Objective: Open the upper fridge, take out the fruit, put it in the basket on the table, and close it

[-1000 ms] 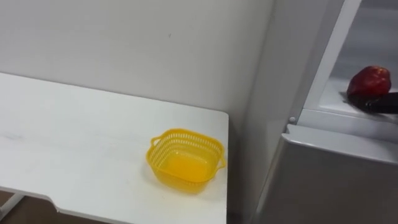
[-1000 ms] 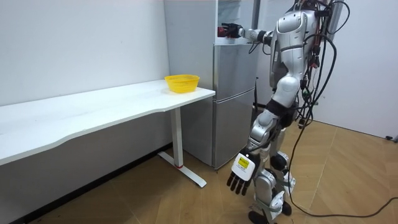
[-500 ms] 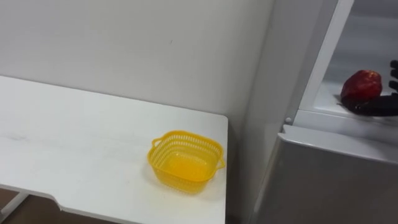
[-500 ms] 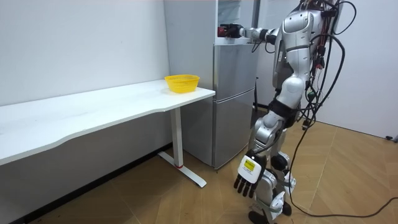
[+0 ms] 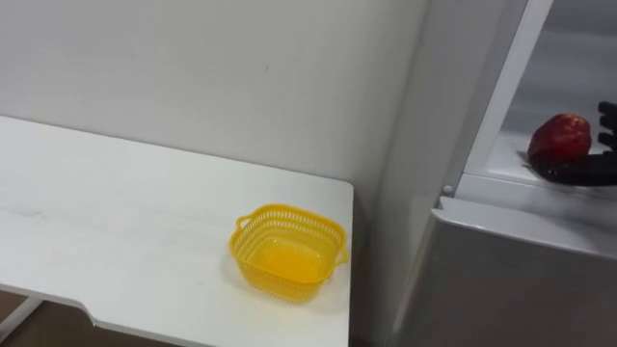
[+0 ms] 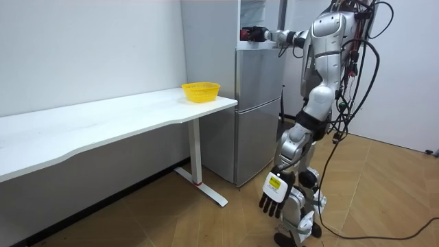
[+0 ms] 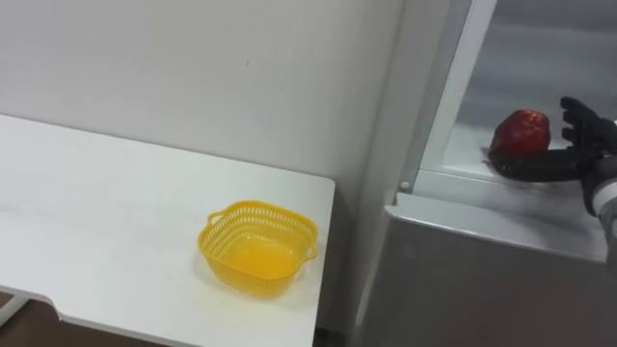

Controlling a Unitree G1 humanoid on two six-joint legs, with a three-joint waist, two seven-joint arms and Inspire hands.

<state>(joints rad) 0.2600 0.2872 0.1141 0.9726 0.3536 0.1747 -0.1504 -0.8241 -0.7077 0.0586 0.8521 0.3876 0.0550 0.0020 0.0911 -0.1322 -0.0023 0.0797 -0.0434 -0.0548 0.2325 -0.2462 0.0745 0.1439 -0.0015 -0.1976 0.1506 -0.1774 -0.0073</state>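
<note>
A red apple (image 7: 521, 132) lies on the shelf of the open upper fridge compartment (image 7: 453, 159), at the right of both eye views. My right hand (image 7: 569, 162) reaches into the compartment from the right and cups the apple. Its thumb lies low along the fruit's front, and its fingers (image 7: 578, 118) stand up just right of the fruit, a small gap away. In the room view I stand before the fridge (image 6: 257, 110) with the right arm stretched to its top. My left hand (image 6: 272, 197) hangs by my leg, fingers relaxed.
A yellow plastic basket (image 5: 253, 253) with nothing in it sits near the right end of the white table (image 5: 116, 212), close to the fridge's side wall. The shut lower fridge door (image 5: 521, 280) lies below the open compartment. A white wall runs behind the table.
My right hand's fingers have come into view, upright to the right of the apple. The eye view has shifted a little. The left hand has swung slightly at my side.
</note>
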